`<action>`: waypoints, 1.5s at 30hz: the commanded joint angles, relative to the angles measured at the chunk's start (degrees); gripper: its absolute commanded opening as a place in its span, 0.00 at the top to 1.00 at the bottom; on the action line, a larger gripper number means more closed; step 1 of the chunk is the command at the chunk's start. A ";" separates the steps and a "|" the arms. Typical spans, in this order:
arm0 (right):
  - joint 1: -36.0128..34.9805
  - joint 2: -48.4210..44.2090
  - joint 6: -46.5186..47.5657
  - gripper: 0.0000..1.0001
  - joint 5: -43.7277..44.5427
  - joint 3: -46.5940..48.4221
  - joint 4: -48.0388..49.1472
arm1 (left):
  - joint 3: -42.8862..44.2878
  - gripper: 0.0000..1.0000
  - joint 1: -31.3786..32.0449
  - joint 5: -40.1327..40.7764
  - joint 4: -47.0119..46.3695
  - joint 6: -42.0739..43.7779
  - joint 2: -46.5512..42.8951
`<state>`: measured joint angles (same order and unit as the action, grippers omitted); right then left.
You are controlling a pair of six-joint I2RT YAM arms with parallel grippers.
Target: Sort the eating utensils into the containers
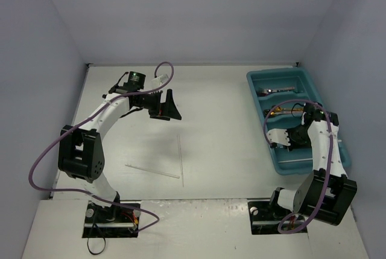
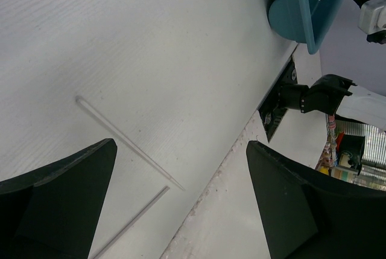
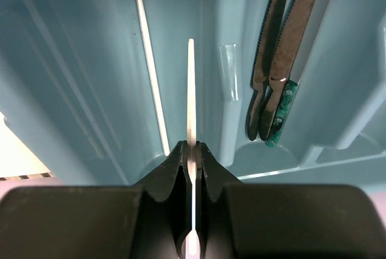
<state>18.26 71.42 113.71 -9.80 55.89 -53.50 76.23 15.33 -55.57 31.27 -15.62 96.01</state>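
Observation:
Two thin white sticks lie on the table: one (image 1: 180, 156) running front to back, the other (image 1: 152, 170) crosswise, also seen as stick (image 2: 126, 141) and stick (image 2: 129, 223). My left gripper (image 1: 164, 107) (image 2: 181, 145) hangs open above the table behind them, holding nothing. The teal tray (image 1: 256, 81) stands at the right. Inside it my right gripper (image 1: 282, 138) (image 3: 192, 145) is shut on a white stick (image 3: 190, 90), held over a long compartment where another white stick (image 3: 151, 72) lies. Two dark knives (image 3: 277, 60) rest in the neighbouring compartment.
More cutlery lies in the tray's far compartments, silver pieces (image 1: 277, 90) and a gold one (image 1: 282, 111). Grey walls close in the table on three sides. The right arm's base (image 2: 307, 96) sits at the table's near edge.

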 commanded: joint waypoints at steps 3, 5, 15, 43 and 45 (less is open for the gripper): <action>-0.42 -1.19 8.53 1.00 1.34 -3.37 -1.43 | 0.95 0.12 0.22 -0.04 -0.08 1.28 -1.21; -0.42 -1.58 8.63 1.00 0.96 -3.89 -1.43 | 1.18 0.12 0.22 0.22 0.15 1.51 -1.24; -0.53 -1.90 8.84 0.56 0.10 -3.20 -0.99 | 1.72 0.12 0.14 6.29 2.63 3.39 -1.37; -4.20 13.66 -50.34 0.29 -37.74 31.78 -0.77 | -25.65 0.11 12.13 26.49 12.32 61.44 -30.39; -4.20 13.39 -50.17 0.30 -37.74 31.62 -0.72 | -28.27 0.14 12.23 25.83 12.58 66.53 -31.39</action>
<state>14.48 86.98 65.65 -44.51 87.85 -53.48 51.69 27.20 -24.49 39.62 32.15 66.28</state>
